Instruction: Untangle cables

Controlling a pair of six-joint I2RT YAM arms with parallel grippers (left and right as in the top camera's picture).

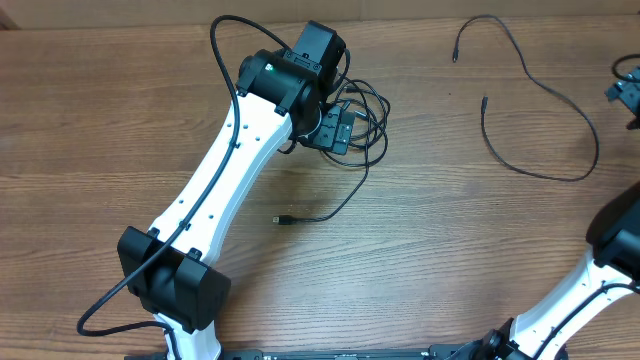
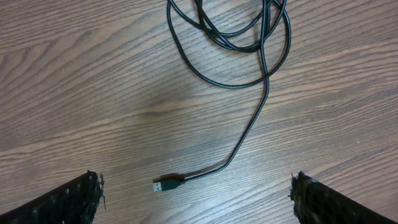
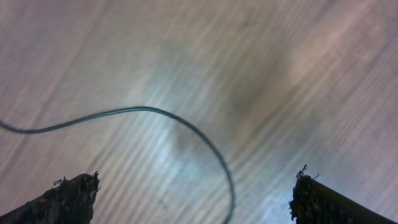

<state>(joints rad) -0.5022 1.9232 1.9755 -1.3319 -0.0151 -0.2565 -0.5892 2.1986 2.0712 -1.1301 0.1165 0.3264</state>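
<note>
Cable lay in two separate lots on the wooden table (image 1: 100, 120). The first was a bunched coil (image 1: 365, 110) of thin black cord in the upper middle of the overhead view, its loops overlapping so that the number of cords in it could not be counted. One tail (image 2: 249, 127) ran out of that coil toward the robot and ended in a single silver-tipped USB plug (image 1: 281, 218), lying flat on the wood. The second lot was one loose strand (image 1: 540, 177), well apart to the right, curving in a wide open bend with both of its small ends visible and neither touching the coil.

Two white arms were in view. The left arm (image 1: 230, 170) reached diagonally up the table, and its left pincer (image 1: 338, 128) sat directly above the coil, hiding part of it from overhead. In the left wrist view its two fingers stood wide apart with nothing between them but bare wood, the plug (image 2: 168, 185) and the tail.

The right arm (image 1: 590, 290) rose at the right edge, and the right pincer (image 1: 625, 95) was partly cut off there, near the loose strand. Its wrist view was blurred; it showed the pincer (image 3: 196, 199) spread open and empty, with one arc of the strand (image 3: 149, 110) lying on the table below.
</note>
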